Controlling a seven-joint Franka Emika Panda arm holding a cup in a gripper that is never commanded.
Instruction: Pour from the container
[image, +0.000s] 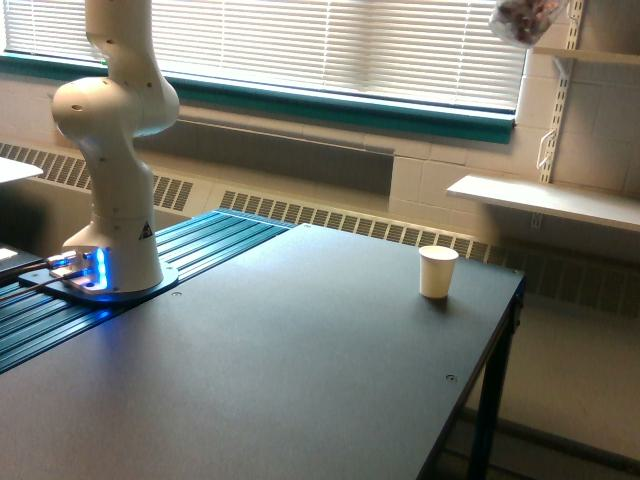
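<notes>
Clear container (524, 20) with pinkish bits hangs high above the white paper cup (437, 271). Bring it lower first, then tip slowly. Fingers are out of sight.

A white paper cup (438, 271) stood upright on the dark counter (300, 370), toward the right of the frame and near the counter's far edge, with nothing else close to it. Teal ribbed panels (150, 270) covered the counter's left part. Closed white blinds (340, 45) filled the top of the frame above a teal sill (350, 108). Below ran a long radiator grille (340, 222) along the wall. At the right, a white wall shelf (545, 198) hung from a slotted upright rail (558, 100).
</notes>
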